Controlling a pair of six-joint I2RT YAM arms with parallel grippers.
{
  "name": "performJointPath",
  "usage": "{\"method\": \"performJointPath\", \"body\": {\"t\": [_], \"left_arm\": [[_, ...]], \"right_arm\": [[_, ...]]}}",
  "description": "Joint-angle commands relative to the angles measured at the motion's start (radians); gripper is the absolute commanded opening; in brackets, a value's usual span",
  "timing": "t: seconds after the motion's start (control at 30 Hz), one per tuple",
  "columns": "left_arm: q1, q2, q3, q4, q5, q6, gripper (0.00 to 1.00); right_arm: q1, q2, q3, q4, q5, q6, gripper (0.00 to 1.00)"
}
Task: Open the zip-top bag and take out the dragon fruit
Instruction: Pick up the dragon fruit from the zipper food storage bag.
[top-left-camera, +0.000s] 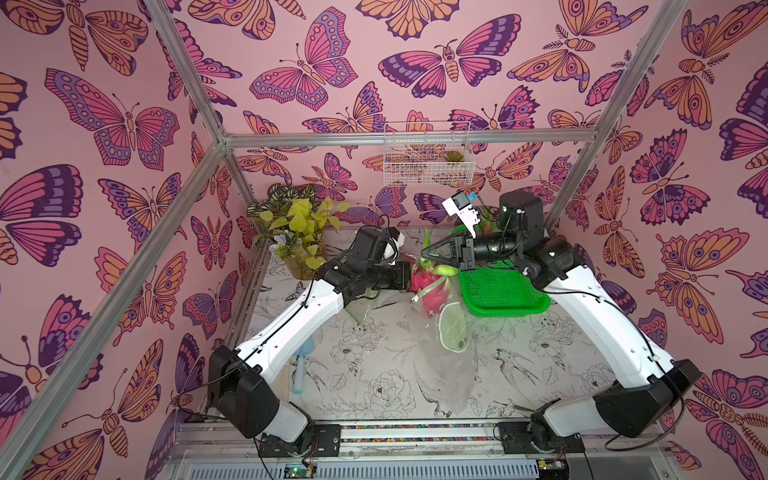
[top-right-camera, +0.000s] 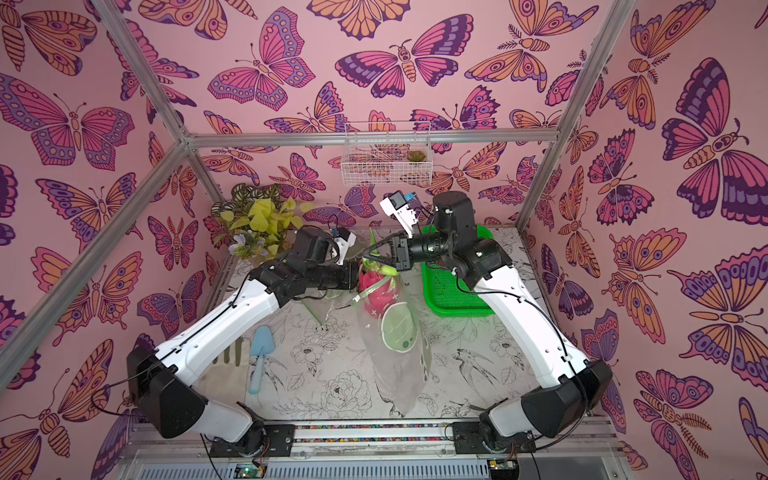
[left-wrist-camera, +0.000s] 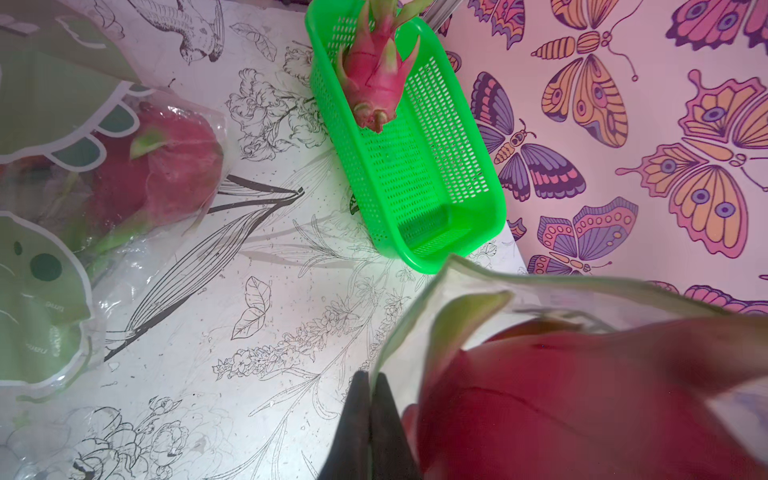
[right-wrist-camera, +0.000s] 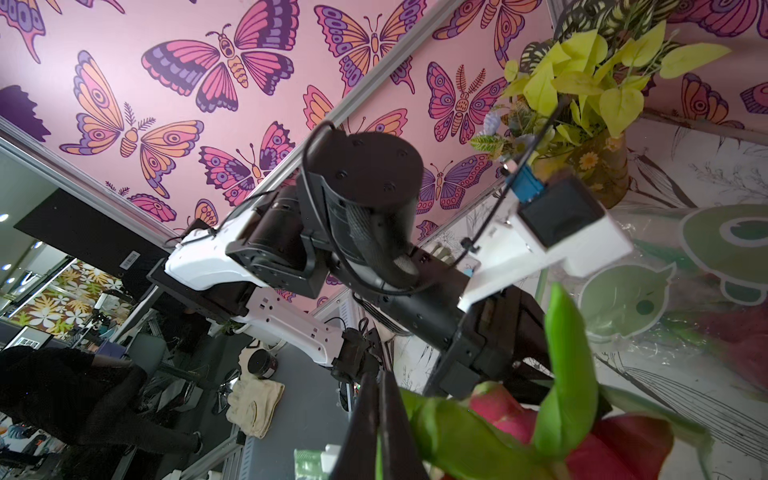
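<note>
The zip-top bag (top-left-camera: 452, 374) is held up over the middle of the bench (top-left-camera: 374, 353), its mouth raised between the two arms and its clear lower end reaching toward the near edge. The left fingers (left-wrist-camera: 353, 419) are pressed fully together on the bag's rim, which runs right into their tips in the left wrist view. The right fingers (right-wrist-camera: 361, 424) are closed just as tight on a green scale at the mouth. A dragon fruit (top-left-camera: 431, 298) sits inside the bag near its mouth, against the left fingers. Another fruit (left-wrist-camera: 374, 79) lies in the far end of the green basket (top-left-camera: 507, 306), just beside the bag on the right arm's side
</note>
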Motion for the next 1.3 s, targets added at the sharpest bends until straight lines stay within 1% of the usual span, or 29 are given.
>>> {"method": "performJointPath", "body": {"t": [0.0, 0.2, 0.3, 0.43, 0.6, 0.73, 0.77, 0.8, 0.83, 0.87, 1.0, 1.03, 1.1, 1.17, 1.27], "left_arm": [[-0.009, -0.01, 0.007, 0.0, -0.028, -0.001, 0.0], [-0.008, -0.042, -0.023, 0.014, -0.017, 0.012, 0.0], [-0.009, -0.054, -0.034, 0.019, -0.02, 0.02, 0.0], [-0.015, -0.056, -0.047, 0.022, -0.011, 0.035, 0.0], [-0.019, -0.064, -0.064, 0.03, -0.001, 0.05, 0.0], [-0.04, -0.078, -0.062, 0.039, 0.003, 0.094, 0.0], [-0.045, -0.08, -0.063, 0.038, 0.001, 0.105, 0.02], [-0.045, -0.083, -0.063, 0.038, 0.001, 0.108, 0.07], [-0.044, -0.088, -0.065, 0.038, -0.002, 0.107, 0.02], [-0.045, -0.094, -0.065, 0.04, -0.002, 0.111, 0.0], [-0.044, -0.11, -0.066, 0.048, -0.006, 0.13, 0.0], [-0.046, -0.115, -0.072, 0.054, -0.011, 0.132, 0.05], [-0.041, -0.124, -0.078, 0.056, -0.019, 0.134, 0.22], [-0.036, -0.14, -0.078, 0.058, -0.031, 0.128, 0.36], [-0.027, -0.174, -0.079, 0.067, -0.062, 0.117, 0.48]], "right_arm": [[-0.018, -0.008, 0.068, 0.11, -0.012, 0.05, 0.0], [-0.053, -0.015, 0.068, 0.157, 0.065, 0.091, 0.0], [-0.072, -0.016, 0.053, 0.223, 0.071, 0.144, 0.0], [-0.089, -0.017, 0.052, 0.282, 0.084, 0.181, 0.0], [-0.093, -0.016, 0.064, 0.308, 0.09, 0.192, 0.0], [-0.095, -0.016, 0.051, 0.32, 0.091, 0.196, 0.0], [-0.094, -0.016, 0.047, 0.318, 0.091, 0.194, 0.0], [-0.095, -0.016, 0.042, 0.318, 0.092, 0.192, 0.0], [-0.095, -0.015, 0.036, 0.317, 0.093, 0.191, 0.0], [-0.095, -0.015, 0.026, 0.318, 0.092, 0.193, 0.0], [-0.096, -0.028, -0.021, 0.328, 0.098, 0.188, 0.0], [-0.098, -0.031, -0.026, 0.326, 0.098, 0.187, 0.0], [-0.099, -0.037, -0.027, 0.303, 0.113, 0.166, 0.0], [-0.098, -0.041, -0.03, 0.288, 0.123, 0.155, 0.0], [-0.099, -0.047, -0.053, 0.284, 0.137, 0.153, 0.0]]}}
